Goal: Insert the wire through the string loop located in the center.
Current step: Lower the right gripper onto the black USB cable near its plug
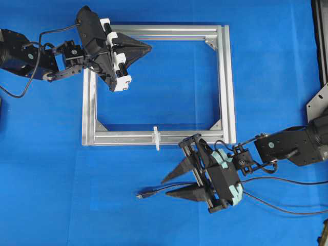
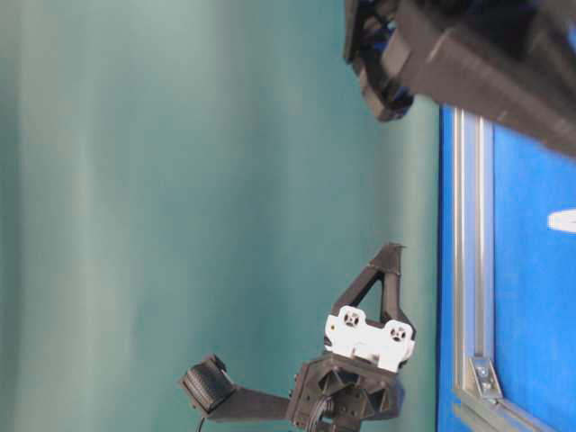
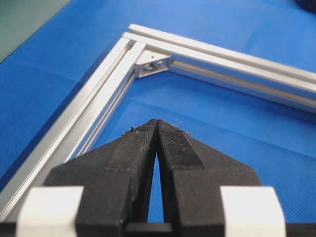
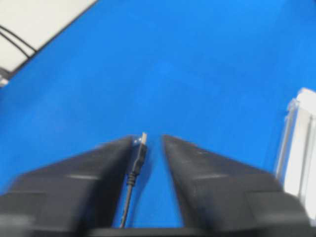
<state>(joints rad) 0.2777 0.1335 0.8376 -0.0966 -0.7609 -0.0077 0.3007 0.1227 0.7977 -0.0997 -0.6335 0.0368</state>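
Black wire (image 1: pixel 142 193) lay toward the worktop's near edge, plug (image 4: pixel 140 146) between the right tool's (image 1: pixel 180 185) parted jaws, ungripped; left tool (image 3: pixel 157 129) closed, empty. String loop (image 1: pixel 157 138) stood on frame's (image 1: pixel 227 82) near rail. Advice: pinch behind plug, keeping tip free.

No readable text, label, brand, number or sign appeared on anything in any view.

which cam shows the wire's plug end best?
Right wrist view: the wire lies between the right hand's open fingers, plug tip visible. Overhead shows it small, plug left of that hand. Left wrist and table-level views show none of it.
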